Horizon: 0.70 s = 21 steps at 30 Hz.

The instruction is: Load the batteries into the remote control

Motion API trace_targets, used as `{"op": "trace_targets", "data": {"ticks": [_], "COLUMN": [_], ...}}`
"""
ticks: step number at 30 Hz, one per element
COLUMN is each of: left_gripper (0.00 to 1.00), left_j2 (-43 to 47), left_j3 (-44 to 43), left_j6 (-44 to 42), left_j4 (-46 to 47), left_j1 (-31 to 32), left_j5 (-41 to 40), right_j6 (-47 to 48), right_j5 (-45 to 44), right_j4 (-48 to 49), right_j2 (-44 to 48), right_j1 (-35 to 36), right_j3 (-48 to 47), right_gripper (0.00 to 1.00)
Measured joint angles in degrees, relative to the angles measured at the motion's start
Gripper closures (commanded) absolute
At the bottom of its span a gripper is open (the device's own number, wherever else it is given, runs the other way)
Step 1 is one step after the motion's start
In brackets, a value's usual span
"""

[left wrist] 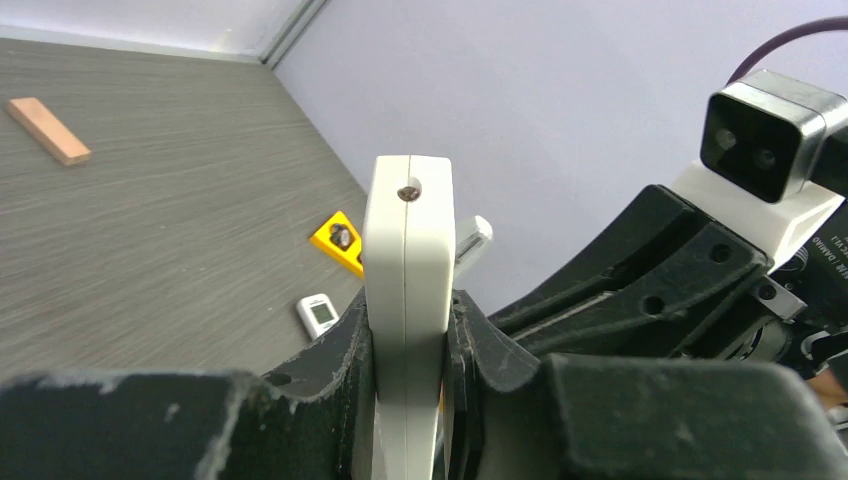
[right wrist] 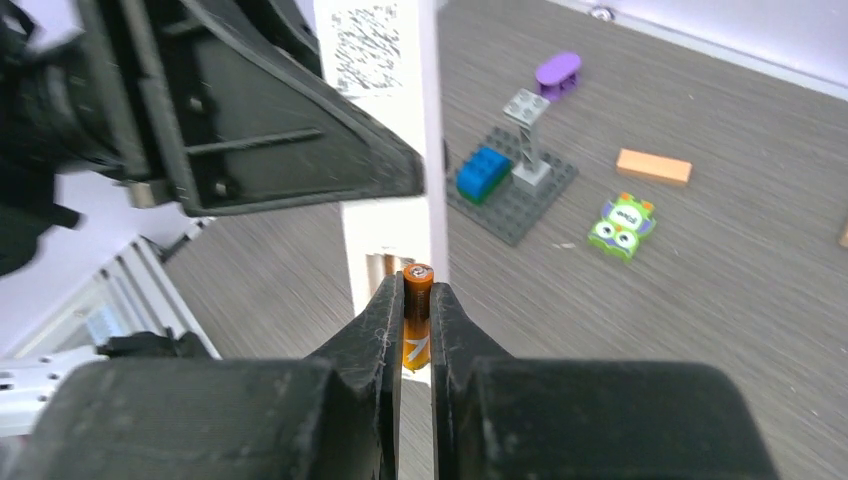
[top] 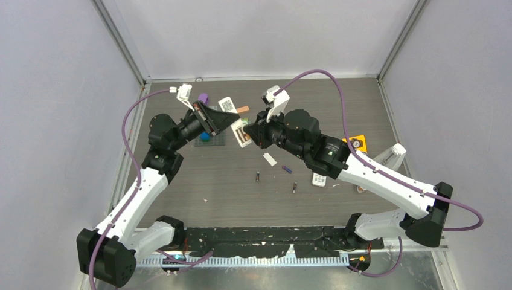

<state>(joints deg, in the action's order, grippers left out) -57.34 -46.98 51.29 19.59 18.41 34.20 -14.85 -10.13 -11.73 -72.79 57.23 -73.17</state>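
My left gripper (left wrist: 408,320) is shut on the edges of a white remote control (left wrist: 407,260) and holds it raised above the table (top: 229,193). In the right wrist view the remote (right wrist: 395,120) shows a printed code label and an open battery compartment (right wrist: 385,270) at its lower end. My right gripper (right wrist: 417,290) is shut on an orange battery (right wrist: 417,300), whose tip sits right at that compartment. Two dark batteries (top: 258,177) (top: 294,188) and a purple one (top: 287,169) lie loose on the table below. In the top view both grippers meet at the remote (top: 240,130).
A small white flat piece (top: 270,159) lies near the loose batteries. A little white device (top: 319,179) and a yellow item (top: 356,144) lie under the right arm. A grey baseplate with a blue brick (right wrist: 510,185), an orange block (right wrist: 653,166) and a green toy (right wrist: 622,222) sit behind.
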Motion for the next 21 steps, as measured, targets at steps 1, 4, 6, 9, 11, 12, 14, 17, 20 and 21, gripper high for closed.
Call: {"op": "trace_targets", "data": {"ticks": [1,4,6,9,11,12,14,17,20,21], "left_gripper": [1.00,1.00,1.00,1.00,1.00,1.00,1.00,1.00,1.00,1.00], "left_j2": [-0.5,-1.3,-1.7,-2.2,-2.9,-3.2,-4.0,-4.5,-4.6,-4.5], "left_j3": [0.0,0.0,0.2,0.6,0.7,0.7,0.9,1.1,1.2,1.2], "left_j6": [1.5,5.4,7.6,11.2,13.2,14.1,15.9,17.7,18.8,19.1], "left_j4": [1.2,3.9,5.6,8.4,10.2,10.9,12.0,12.8,13.2,13.4], "left_j1": [0.0,0.0,0.0,0.0,0.0,0.0,0.0,-0.1,-0.1,-0.1], "left_j5": [0.1,0.2,0.2,0.2,0.4,0.5,0.7,0.9,1.2,1.3], "right_j6": [-0.3,-0.9,-1.2,-1.4,-1.4,-1.4,-1.0,0.2,1.7,2.1], "right_j5": [0.5,2.0,2.8,3.9,4.2,4.2,4.2,4.2,4.0,4.0], "right_j4": [0.5,1.5,2.1,2.3,2.3,2.5,2.9,2.9,3.0,3.0], "right_j2": [0.1,0.4,0.5,0.5,0.5,0.5,0.5,0.5,0.4,0.4], "right_j1": [0.0,0.0,0.0,0.0,0.0,0.0,0.0,0.0,0.0,0.0], "right_j3": [-0.5,-1.4,-1.6,-1.6,-1.6,-1.6,-1.6,-1.6,-1.6,-1.6], "right_gripper": [0.92,0.91,0.91,0.91,0.90,0.90,0.90,0.89,0.88,0.88]}}
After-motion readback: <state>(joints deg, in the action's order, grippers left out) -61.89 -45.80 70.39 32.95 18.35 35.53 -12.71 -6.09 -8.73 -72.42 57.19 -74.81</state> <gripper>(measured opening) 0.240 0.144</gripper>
